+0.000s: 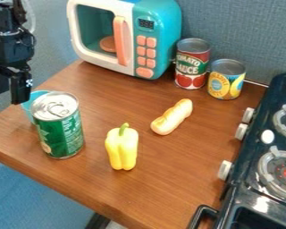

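camera view: black end effector (pixel 9 97) is hanging at the left edge, its two fingers standing apart with nothing showing between them. it's being nearest the blue cup (pixel 27 107), which is sitting on the wooden table (pixel 163 174) behind the green can (pixel 60 132); touching or not, can't tell. green can is standing upright near the table's left side, partly hiding the cup. yellow bell pepper (pixel 121 148) is standing stem up, to the right of the can and nearer the camera. bread roll (pixel 171 117) is lying at a slant, farther back and right of the pepper. teal and white toy microwave (pixel 159 27) is standing at the back, orange plate (pixel 108 44) showing inside. red-and-green can (pixel 192 65) is standing just beside it, yellow-and-blue can (pixel 226 80) next to that. black toy stove (pixel 244 197) is taking up the right side, white knobs (pixel 241 131) facing the table.
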Action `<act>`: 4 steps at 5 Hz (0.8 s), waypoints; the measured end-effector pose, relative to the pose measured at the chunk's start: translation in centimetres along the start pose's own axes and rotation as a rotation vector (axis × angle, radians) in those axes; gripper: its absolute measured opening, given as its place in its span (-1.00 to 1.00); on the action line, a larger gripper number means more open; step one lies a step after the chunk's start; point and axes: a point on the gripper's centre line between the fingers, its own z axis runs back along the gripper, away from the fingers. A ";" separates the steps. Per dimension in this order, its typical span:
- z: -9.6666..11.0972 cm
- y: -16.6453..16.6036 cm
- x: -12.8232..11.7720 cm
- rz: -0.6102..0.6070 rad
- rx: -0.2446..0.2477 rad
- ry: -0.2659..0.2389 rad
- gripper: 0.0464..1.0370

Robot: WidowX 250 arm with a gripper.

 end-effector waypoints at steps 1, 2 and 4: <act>-0.2 0.1 0.8 0.009 0.000 -0.044 0.93; -0.6 -0.1 1.4 0.017 -0.003 -0.088 0.93; -0.7 -0.2 1.9 0.076 -0.023 -0.108 0.93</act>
